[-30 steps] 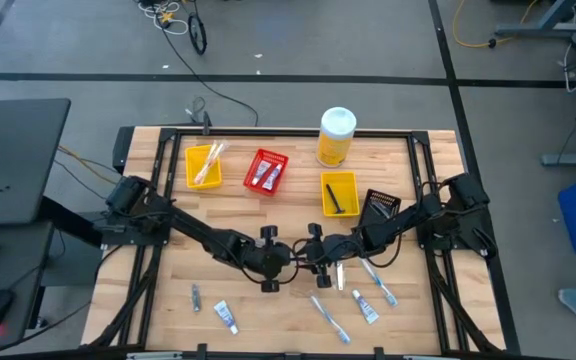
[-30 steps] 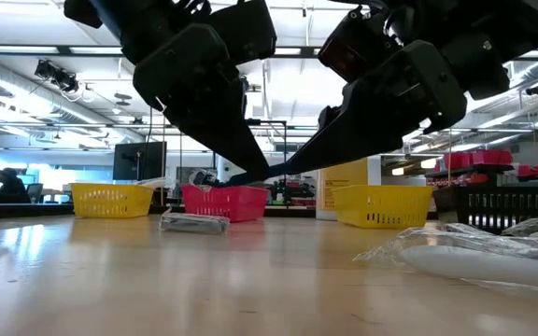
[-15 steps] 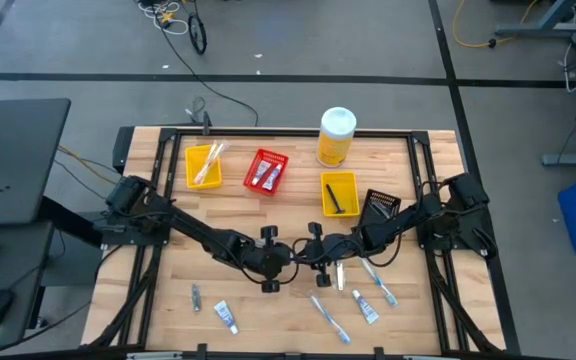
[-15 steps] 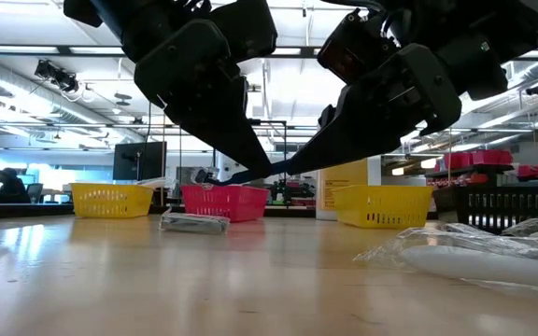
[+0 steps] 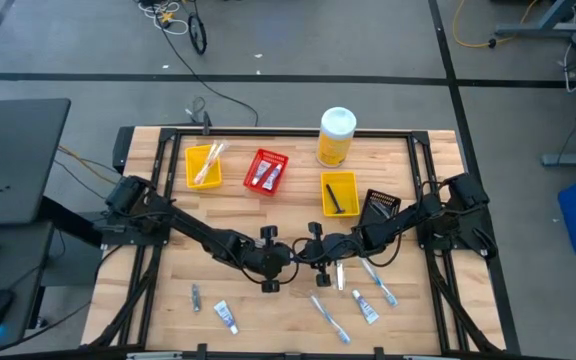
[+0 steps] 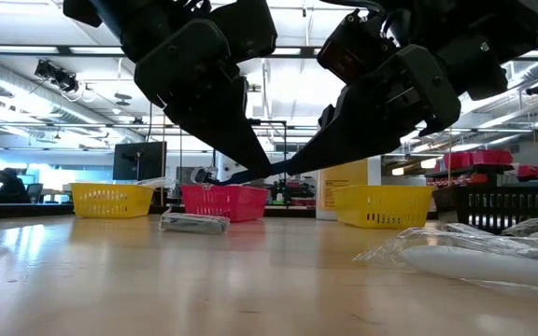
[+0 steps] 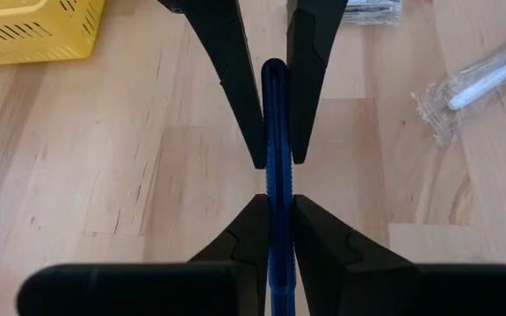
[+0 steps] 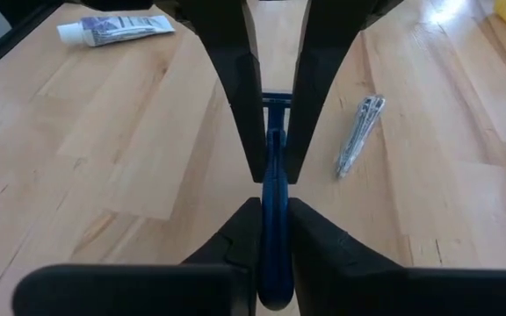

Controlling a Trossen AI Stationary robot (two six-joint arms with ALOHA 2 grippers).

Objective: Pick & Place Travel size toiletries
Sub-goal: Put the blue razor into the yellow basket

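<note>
Pinching one blue razor (image 7: 275, 175) between them — left claw (image 5: 284, 256) and right claw (image 5: 304, 255), tip to tip.

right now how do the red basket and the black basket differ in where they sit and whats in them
The red basket sits toward the table's far left, between two yellow baskets; the black basket sits farther right, next to the right arm. The red basket holds a couple of small white tubes; what the black basket holds cannot be made out. The red one is bright, the black one dark. Both are small slotted baskets standing open side up on the wooden table.
</note>
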